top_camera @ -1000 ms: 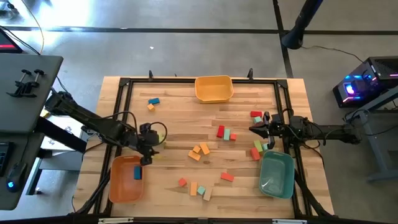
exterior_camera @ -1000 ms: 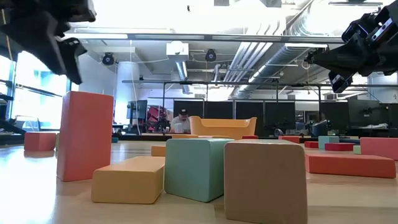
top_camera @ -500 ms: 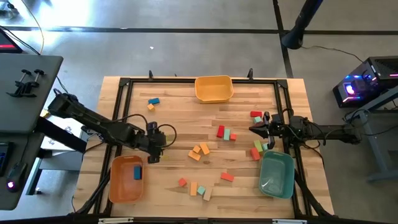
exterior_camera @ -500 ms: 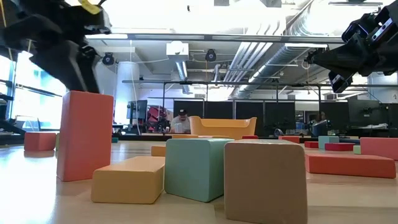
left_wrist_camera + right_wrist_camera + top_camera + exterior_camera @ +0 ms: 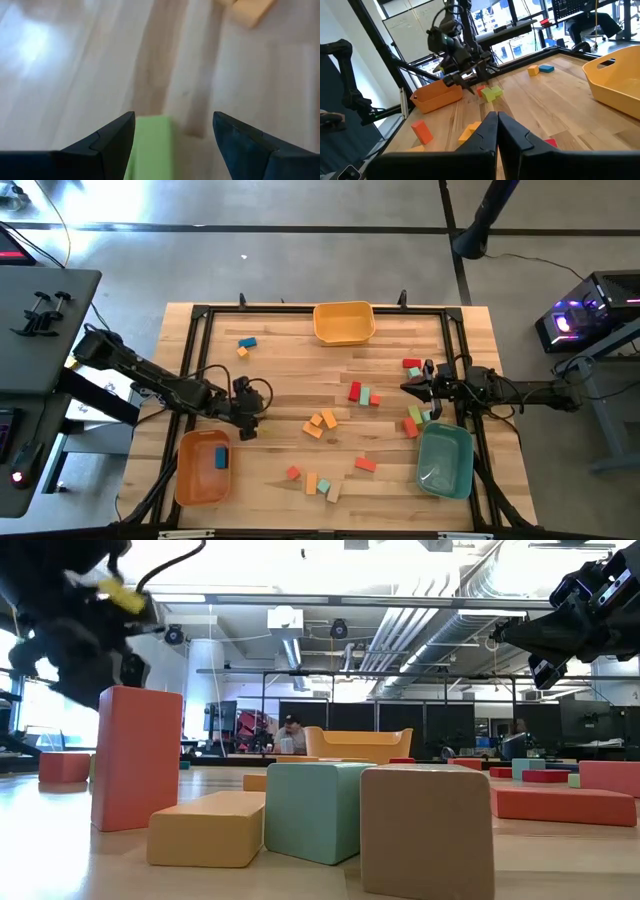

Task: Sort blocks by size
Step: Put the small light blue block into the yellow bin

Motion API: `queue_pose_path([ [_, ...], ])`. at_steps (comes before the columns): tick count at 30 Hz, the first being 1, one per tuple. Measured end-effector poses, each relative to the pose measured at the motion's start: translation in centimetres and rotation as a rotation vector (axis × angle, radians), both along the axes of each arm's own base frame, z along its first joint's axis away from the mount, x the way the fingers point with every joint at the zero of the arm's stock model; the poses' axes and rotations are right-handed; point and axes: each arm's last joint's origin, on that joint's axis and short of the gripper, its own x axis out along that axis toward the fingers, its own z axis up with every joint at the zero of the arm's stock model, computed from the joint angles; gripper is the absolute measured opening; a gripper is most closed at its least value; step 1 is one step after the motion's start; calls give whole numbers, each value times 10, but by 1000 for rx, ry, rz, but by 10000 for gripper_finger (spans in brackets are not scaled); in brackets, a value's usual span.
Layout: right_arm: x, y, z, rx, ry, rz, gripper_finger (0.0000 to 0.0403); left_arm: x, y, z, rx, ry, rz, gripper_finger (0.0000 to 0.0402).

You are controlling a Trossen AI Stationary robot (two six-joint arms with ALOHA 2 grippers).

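The left gripper [image 5: 247, 418], fingers spread, hovers left of centre in the high view over a light green block [image 5: 150, 147] just above the orange bin [image 5: 200, 470], while the right gripper [image 5: 408, 388], fingers pressed together, waits at right among scattered blocks [image 5: 322, 423].

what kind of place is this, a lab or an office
Most likely a robotics lab inside an open office: exposed ceiling ducts, rows of desks with monitors behind, and a framed wooden work table.
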Motion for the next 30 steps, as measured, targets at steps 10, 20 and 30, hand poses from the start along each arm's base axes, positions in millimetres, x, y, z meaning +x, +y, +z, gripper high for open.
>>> queue_pose_path([
  [10,0,0,0,0,0,0,1,-8,9,-19,-75,29,-2,250],
  [20,0,0,0,0,0,0,1,-2,6,-17,-113,-33,-23,189],
  [30,0,0,0,0,0,0,1,20,-1,10,-81,-244,-143,184],
])
